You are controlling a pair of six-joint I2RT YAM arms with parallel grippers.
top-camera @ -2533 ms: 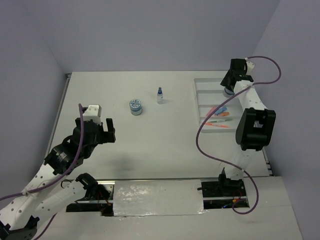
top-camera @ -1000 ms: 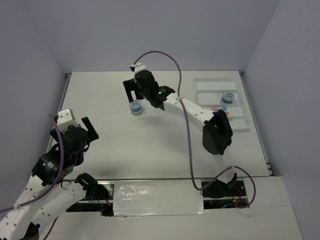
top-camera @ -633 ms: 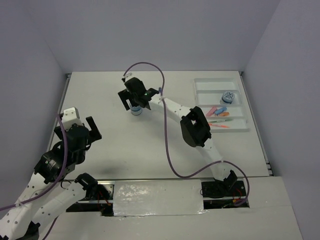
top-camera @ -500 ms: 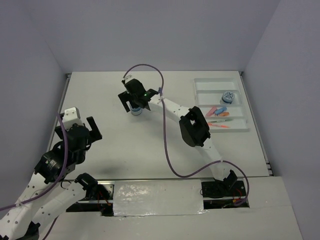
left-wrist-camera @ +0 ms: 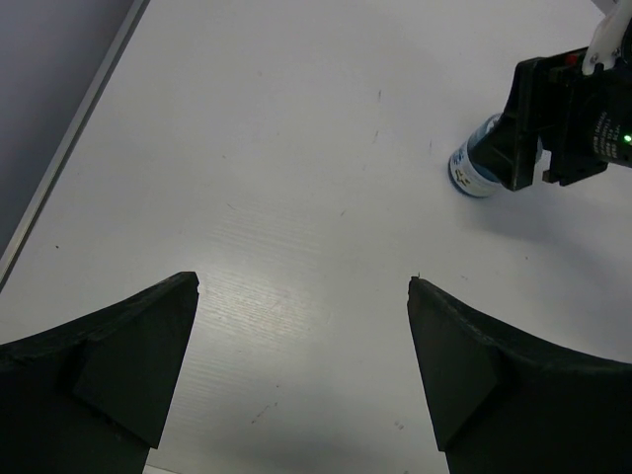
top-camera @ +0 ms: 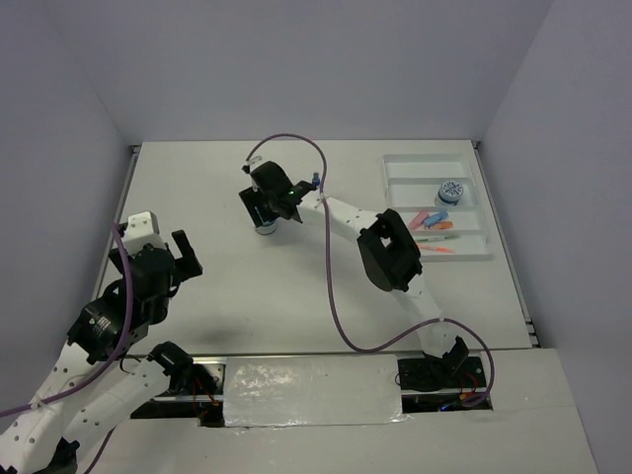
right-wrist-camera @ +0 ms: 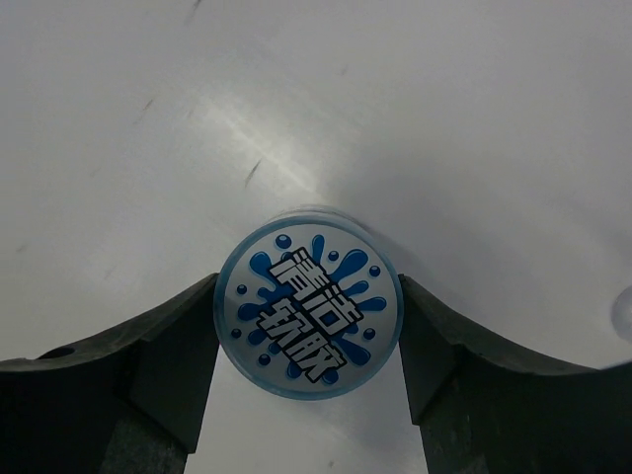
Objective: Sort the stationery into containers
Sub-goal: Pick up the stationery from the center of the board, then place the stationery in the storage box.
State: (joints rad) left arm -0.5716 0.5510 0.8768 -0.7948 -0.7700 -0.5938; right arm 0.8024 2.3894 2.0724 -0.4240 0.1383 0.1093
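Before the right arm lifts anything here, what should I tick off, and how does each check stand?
1. The jar sits centred in the right claw: ok.
2. Both fingers meet the jar's rim: ok, by the right wrist view.
3. The bottle is clear of the right arm: cannot tell; it stands close beside the arm.
4. The white tray has room: ok; there is bare space beside the second jar.
5. The left claw is out of the path: ok; it is open, empty and off to the left.
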